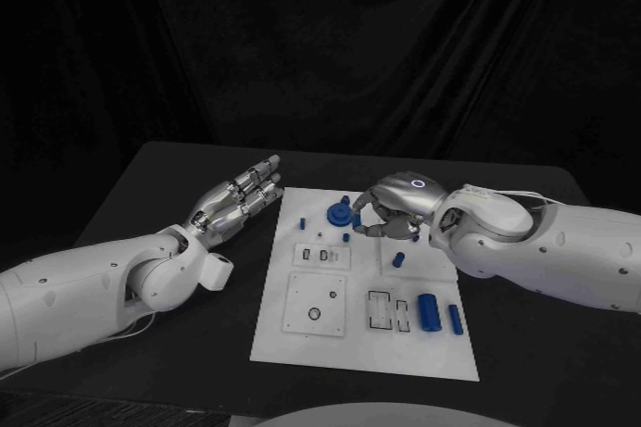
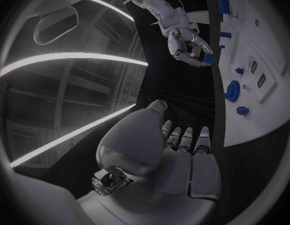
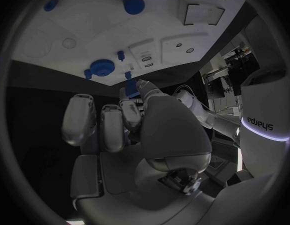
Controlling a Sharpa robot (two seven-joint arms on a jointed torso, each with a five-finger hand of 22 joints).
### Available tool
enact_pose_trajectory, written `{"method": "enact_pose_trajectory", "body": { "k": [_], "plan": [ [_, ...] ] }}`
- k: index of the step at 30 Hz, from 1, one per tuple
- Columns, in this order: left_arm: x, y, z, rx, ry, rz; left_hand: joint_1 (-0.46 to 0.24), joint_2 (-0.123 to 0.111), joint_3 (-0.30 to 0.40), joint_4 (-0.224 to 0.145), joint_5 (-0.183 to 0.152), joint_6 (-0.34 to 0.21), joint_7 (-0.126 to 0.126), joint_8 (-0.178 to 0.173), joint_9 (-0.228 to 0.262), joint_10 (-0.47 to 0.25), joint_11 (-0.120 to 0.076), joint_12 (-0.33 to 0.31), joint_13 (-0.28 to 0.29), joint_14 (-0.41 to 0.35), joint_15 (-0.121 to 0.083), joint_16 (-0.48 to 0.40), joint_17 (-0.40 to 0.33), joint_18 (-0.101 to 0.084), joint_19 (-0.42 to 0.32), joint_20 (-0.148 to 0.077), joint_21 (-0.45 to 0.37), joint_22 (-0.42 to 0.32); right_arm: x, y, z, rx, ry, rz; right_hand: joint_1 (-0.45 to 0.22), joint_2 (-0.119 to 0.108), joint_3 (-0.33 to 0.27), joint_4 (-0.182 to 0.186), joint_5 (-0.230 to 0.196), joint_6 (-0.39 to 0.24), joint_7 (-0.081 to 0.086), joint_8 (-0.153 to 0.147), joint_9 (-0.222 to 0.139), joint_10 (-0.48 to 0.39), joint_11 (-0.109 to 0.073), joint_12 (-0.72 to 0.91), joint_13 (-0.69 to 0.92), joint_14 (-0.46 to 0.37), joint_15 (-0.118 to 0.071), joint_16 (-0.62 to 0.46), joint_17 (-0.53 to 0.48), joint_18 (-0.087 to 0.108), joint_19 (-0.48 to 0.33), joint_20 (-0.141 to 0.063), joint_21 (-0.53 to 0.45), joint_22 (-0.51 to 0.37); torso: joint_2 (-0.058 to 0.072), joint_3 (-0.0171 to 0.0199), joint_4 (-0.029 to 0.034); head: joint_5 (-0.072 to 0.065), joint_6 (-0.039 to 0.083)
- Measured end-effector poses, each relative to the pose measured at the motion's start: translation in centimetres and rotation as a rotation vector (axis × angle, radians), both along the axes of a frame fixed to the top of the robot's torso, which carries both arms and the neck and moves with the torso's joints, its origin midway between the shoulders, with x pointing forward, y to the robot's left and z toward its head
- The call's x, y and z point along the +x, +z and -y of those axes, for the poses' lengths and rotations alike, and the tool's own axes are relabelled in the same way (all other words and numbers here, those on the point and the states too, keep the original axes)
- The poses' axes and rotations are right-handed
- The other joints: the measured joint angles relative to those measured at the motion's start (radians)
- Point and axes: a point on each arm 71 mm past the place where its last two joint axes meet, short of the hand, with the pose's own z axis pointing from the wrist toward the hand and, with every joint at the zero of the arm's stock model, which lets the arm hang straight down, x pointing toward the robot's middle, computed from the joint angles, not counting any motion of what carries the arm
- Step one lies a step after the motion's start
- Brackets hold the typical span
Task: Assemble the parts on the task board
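The white board (image 1: 360,353) lies flat in the middle of the black table (image 1: 534,371), its long axis running away from the robot. The right hand (image 1: 387,212) hovers over the far part of the board, fingers curled down and closed on a small blue piece (image 3: 131,91); the left wrist view shows that piece pinched at the fingertips (image 2: 208,59), just above the board's edge. Which way the piece points I cannot tell.

Just beside the hand, a round blue disc (image 1: 342,212) sits on the board. Near the close right corner, 2 blue cylinders (image 1: 429,312) lie side by side, both with their long axes pointing away from the robot, the thinner one (image 1: 456,320) to the right. A small blue peg (image 1: 398,258) stands between them and the hand.

The left hand (image 1: 241,200) rests off the board's far left corner, holding nothing, fingers stretched straight, close together, and pointing away from the robot.
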Motion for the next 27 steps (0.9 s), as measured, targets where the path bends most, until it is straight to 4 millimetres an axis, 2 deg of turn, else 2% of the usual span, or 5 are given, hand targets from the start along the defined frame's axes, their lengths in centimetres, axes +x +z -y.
{"method": "enact_pose_trajectory", "body": {
  "k": [14, 16, 21, 23, 27],
  "plan": [
    [0.2, -0.1, 0.5, -0.002, -0.009, 0.0, 0.0, 0.0, 0.0, 0.0, 0.0, 0.0, 0.0, 0.0, 0.0, 0.0, 0.0, 0.0, 0.0, 0.0, 0.0, 0.0, -0.001, 0.0, 0.0, 0.0, 0.0, 0.0, 0.2, -3.7, -3.4, -0.067, 0.041, -0.102, -0.006, -0.005, 0.01, -0.01, 0.027, -0.008, 0.0, -0.019, 0.001, 0.0, 0.0, 0.0, -0.016, 0.0, 0.0, 0.005, 0.0, 0.0, 0.0, 0.0, 0.005, 0.0, 0.001, 0.0013, 0.0006, -0.002, -0.005],
    [0.2, -0.1, 0.5, -0.002, -0.01, -0.001, 0.0, 0.0, 0.0, 0.0, 0.0, 0.0, 0.0, 0.0, 0.0, 0.0, 0.0, 0.0, 0.0, 0.0, 0.0, 0.0, -0.001, 0.0, 0.0, 0.0, 0.0, 0.0, 0.1, -4.2, -3.6, -0.076, 0.043, -0.117, -0.007, -0.007, 0.01, -0.01, 0.027, -0.012, -0.002, -0.023, 0.035, 0.0, 0.0, 0.0, -0.016, 0.0, 0.0, 0.005, 0.0, 0.0, 0.0, 0.0, 0.005, 0.0, 0.001, 0.0014, 0.0006, -0.002, -0.006],
    [0.2, -0.1, 0.6, -0.002, -0.011, -0.001, 0.0, 0.0, 0.0, 0.0, 0.0, 0.0, 0.0, 0.0, 0.0, 0.0, 0.0, 0.0, 0.0, 0.0, 0.0, 0.0, -0.001, 0.0, 0.0, 0.0, 0.0, 0.0, 0.1, -5.2, -3.9, -0.095, 0.04, -0.142, -0.007, -0.007, 0.012, -0.013, 0.027, -0.013, -0.001, -0.026, 0.036, 0.0, 0.0, 0.0, -0.016, 0.0, 0.0, 0.005, 0.0, 0.0, 0.0, 0.0, 0.005, 0.0, 0.001, 0.0015, 0.0, 0.0, -0.007],
    [0.2, -0.1, 0.6, -0.002, -0.012, -0.001, 0.0, 0.0, 0.0, 0.0, 0.0, 0.0, 0.0, 0.0, 0.0, 0.0, 0.0, 0.0, 0.0, 0.0, 0.0, 0.0, -0.001, 0.0, 0.0, 0.0, 0.0, 0.0, 0.2, -5.2, -3.9, -0.096, 0.04, -0.144, -0.009, -0.009, 0.012, -0.013, 0.027, -0.017, 0.002, -0.031, 0.07, 0.0, 0.0, 0.0, -0.016, 0.0, 0.0, 0.005, 0.0, 0.0, 0.0, 0.0, 0.005, 0.0, 0.001, 0.0016, 0.0, 0.001, -0.007],
    [0.2, -0.1, 0.6, -0.002, -0.012, -0.002, 0.0, 0.0, 0.0, 0.0, 0.0, 0.0, 0.0, 0.0, 0.0, 0.0, 0.0, 0.0, 0.001, 0.0, 0.0, 0.0, -0.001, 0.0, 0.0, 0.0, 0.0, 0.0, 0.3, -5.2, -4.0, -0.096, 0.037, -0.144, -0.009, -0.009, 0.014, -0.014, 0.027, -0.018, 0.004, -0.034, 0.074, 0.0, 0.0, 0.0, -0.016, 0.0, 0.0, 0.005, 0.0, 0.0, 0.0, 0.0, 0.005, 0.0, 0.001, 0.0018, 0.0002, 0.003, -0.008]
  ]
}}
